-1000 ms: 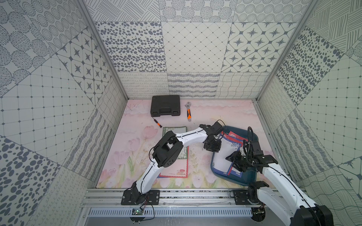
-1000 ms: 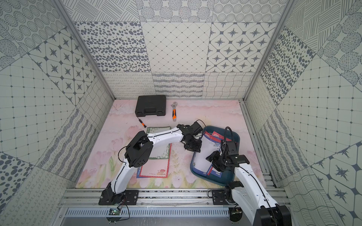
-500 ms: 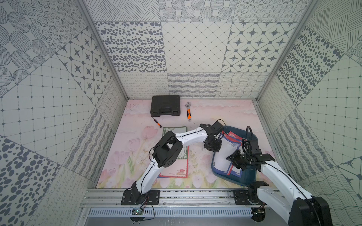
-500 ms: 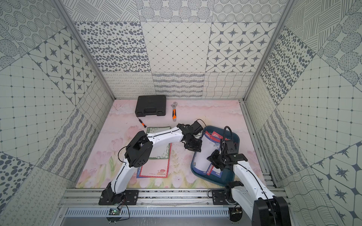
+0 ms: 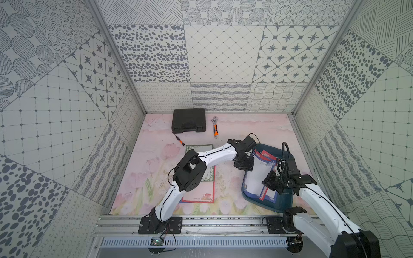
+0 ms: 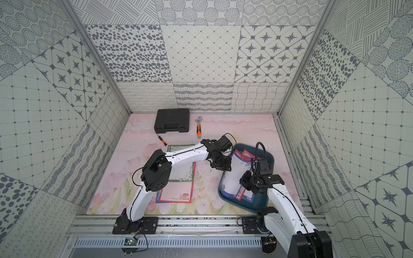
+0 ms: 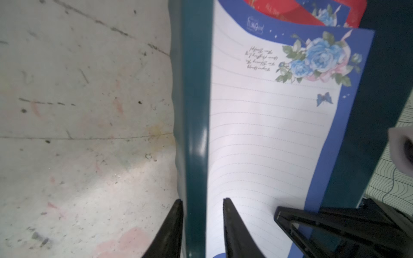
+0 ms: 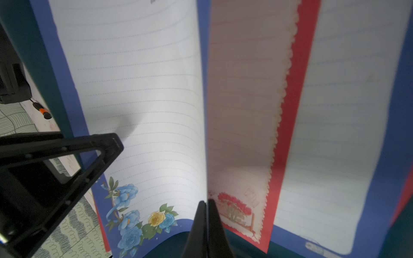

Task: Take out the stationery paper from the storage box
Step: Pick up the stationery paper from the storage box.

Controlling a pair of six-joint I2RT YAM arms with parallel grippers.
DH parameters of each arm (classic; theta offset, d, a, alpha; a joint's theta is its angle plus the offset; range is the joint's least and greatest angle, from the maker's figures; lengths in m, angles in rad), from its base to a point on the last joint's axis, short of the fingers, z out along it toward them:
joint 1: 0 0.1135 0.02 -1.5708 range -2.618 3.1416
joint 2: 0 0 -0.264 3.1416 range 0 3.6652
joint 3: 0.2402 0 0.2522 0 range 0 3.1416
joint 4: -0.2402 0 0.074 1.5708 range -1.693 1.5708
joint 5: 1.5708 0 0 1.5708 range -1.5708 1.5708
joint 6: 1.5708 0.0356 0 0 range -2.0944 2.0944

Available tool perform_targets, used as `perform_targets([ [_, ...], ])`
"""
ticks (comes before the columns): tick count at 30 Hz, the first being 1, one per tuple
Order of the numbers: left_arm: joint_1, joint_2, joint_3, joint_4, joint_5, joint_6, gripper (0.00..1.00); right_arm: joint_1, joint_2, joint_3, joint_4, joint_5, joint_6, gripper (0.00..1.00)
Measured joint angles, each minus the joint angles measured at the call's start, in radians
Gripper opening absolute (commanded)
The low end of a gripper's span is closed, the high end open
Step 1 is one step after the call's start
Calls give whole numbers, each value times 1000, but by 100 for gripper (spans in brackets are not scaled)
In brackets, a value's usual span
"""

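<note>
storage box (image 5: 283,201): we see a shallow dark teal tray lying flat at our right.
blue-bordered sheet (image 5: 257,176): we see it bowed upward inside the box, over red-bordered sheets (image 5: 267,154).

Not much legible here tbh. Blue-bordered sheet (image 7: 257,145) in the left wrist view has a few lines of cursive script (image 7: 260,59) next to the rose pic, too small and swirly to read. There's also a tiny white logo (image 7: 255,27) on its border, blurred. Red-bordered sheet (image 5: 196,192) on the worktop has small print (image 5: 196,198) along its near edge in both top views, can't make that out either. No nrs or brand names readable.
</note>
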Motion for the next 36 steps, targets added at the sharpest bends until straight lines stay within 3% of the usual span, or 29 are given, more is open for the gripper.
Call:
perform_targets([
  [20,0,-83,47,-18,-53,40,34,0,-91,301,-286,116,-160,0],
  [36,14,-200,-9,-7,-136,103,34,9,-5,611,-396,144,-277,0],
])
